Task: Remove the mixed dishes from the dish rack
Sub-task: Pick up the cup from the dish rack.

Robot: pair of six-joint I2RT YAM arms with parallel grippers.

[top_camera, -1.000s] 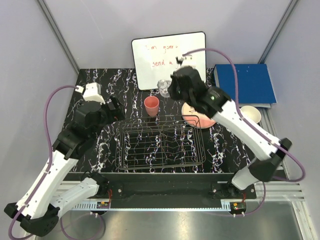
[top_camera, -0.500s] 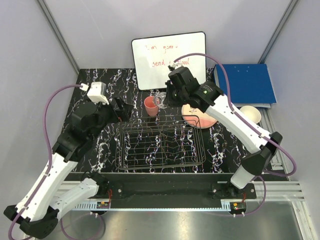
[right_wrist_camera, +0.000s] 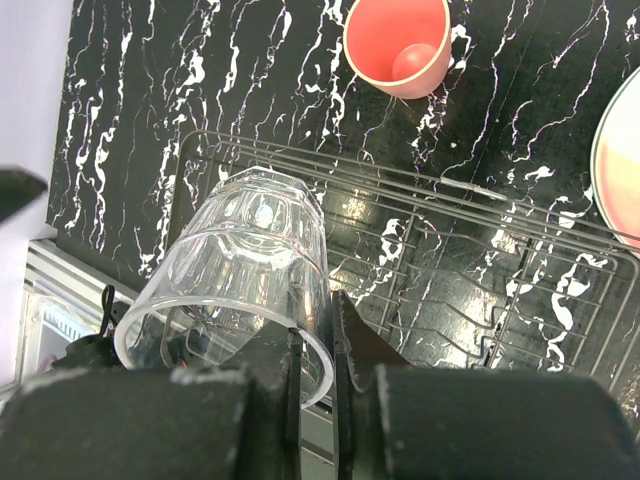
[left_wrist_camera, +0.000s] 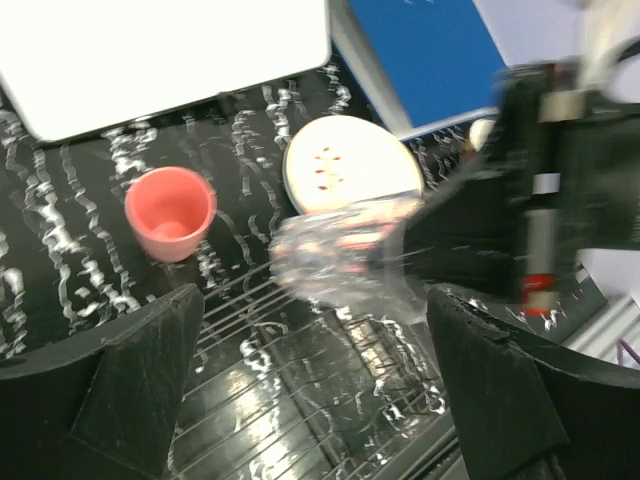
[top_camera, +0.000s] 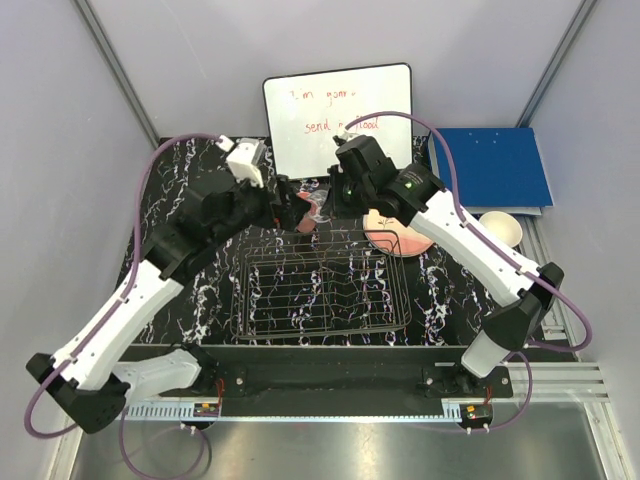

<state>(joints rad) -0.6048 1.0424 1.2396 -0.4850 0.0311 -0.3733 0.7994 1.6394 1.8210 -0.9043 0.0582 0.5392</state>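
The rack (top_camera: 325, 285), a low rectangle of thin dark wire with a grid base and short upright prongs, sits on the black, white-veined marble table (top_camera: 215, 300) nearest the arm bases. Above its far edge the right gripper (right_wrist_camera: 312, 335) pinches the rim of the glass (right_wrist_camera: 240, 270), one finger (right_wrist_camera: 352, 340) inside the wall and one outside. The glass is clear, faceted and tapered, tipped on its side in the air with its mouth toward the gripper. The left gripper (left_wrist_camera: 315, 300) faces it with dark, wedge-shaped fingers (left_wrist_camera: 150, 370) spread wide and nothing between them touching; its view of the glass is blurred. Just past the rack the pink cup (right_wrist_camera: 398, 45) stands upright on the table, smooth and round. To the right lies the cream plate (top_camera: 395, 235) with a pink band, its edge against the rack. Farther right is the cream bowl (top_camera: 500, 228). At the back lean a whiteboard (top_camera: 335, 110) and a blue binder (top_camera: 495, 165).
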